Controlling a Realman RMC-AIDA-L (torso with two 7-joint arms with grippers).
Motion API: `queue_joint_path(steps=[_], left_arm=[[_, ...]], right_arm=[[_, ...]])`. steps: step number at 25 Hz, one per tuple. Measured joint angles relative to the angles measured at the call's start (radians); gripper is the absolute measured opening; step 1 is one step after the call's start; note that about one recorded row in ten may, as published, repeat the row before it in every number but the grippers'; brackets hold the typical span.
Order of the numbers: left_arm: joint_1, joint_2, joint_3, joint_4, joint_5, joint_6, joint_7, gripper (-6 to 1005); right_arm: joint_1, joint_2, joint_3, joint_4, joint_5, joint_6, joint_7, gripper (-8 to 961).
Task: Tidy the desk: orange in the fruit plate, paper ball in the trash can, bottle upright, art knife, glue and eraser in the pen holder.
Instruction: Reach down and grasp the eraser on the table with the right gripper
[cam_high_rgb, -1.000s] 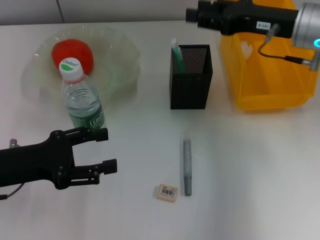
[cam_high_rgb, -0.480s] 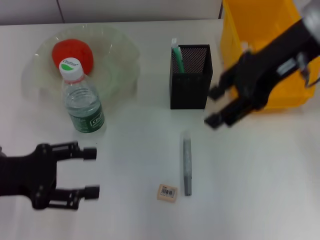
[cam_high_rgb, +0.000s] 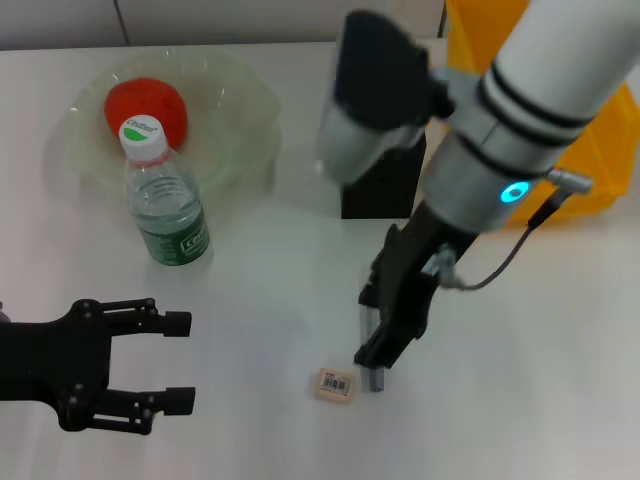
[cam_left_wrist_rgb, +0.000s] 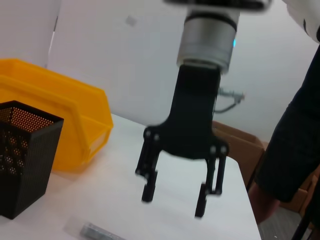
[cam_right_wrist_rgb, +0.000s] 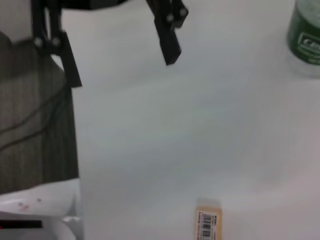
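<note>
A grey art knife lies on the white table, mostly covered by my right gripper, which hangs open just above it; the left wrist view shows this gripper with fingers apart over the knife's end. A tan eraser with a barcode lies left of the knife and also shows in the right wrist view. The black mesh pen holder is partly hidden by the right arm. The orange sits in the clear fruit plate. The bottle stands upright. My left gripper is open and empty at the front left. Glue and paper ball are hidden.
The yellow bin stands at the back right, behind the right arm; it also shows in the left wrist view. The bottle stands just in front of the plate. The left gripper's fingers show in the right wrist view.
My right arm has swung from over the yellow bin down to the art knife in front of the pen holder. My left gripper has drawn back toward the front left.
</note>
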Motion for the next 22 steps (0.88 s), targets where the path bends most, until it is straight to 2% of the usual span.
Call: queue_joint_path(steps=[1, 2, 5, 6, 7, 11, 16, 22], left_arm=[[-0.001, 0.000, 0.000, -0.001, 0.000, -0.002, 0.000, 844], [-0.001, 0.000, 0.000, -0.001, 0.000, -0.002, 0.000, 844], [-0.002, -0.002, 0.001, -0.001, 0.000, -0.003, 0.000, 844], [-0.003, -0.003, 0.002, -0.001, 0.000, -0.004, 0.000, 844], [-0.003, -0.003, 0.002, -0.001, 0.000, -0.004, 0.000, 844], [0.001, -0.001, 0.000, 0.002, 0.000, -0.005, -0.001, 844], [0.002, 0.000, 0.000, 0.001, 0.000, -0.010, -0.001, 844], [0.001, 0.001, 0.001, 0.001, 0.000, -0.020, -0.001, 844]], right_arm=[[0.005, 0.001, -0.059, 0.013, 0.013, 0.037, 0.021, 686], [0.005, 0.001, -0.059, 0.013, 0.013, 0.037, 0.021, 686], [0.018, 0.002, -0.146, 0.035, 0.033, 0.090, 0.058, 685], [0.016, 0.002, -0.204, 0.038, 0.035, 0.130, 0.087, 685], [0.016, 0.002, -0.204, 0.038, 0.035, 0.130, 0.087, 685], [-0.005, 0.002, -0.318, 0.042, 0.036, 0.232, 0.140, 684], [-0.024, 0.002, -0.373, 0.045, 0.066, 0.289, 0.153, 683], [-0.037, 0.002, -0.393, 0.057, 0.075, 0.326, 0.156, 682]])
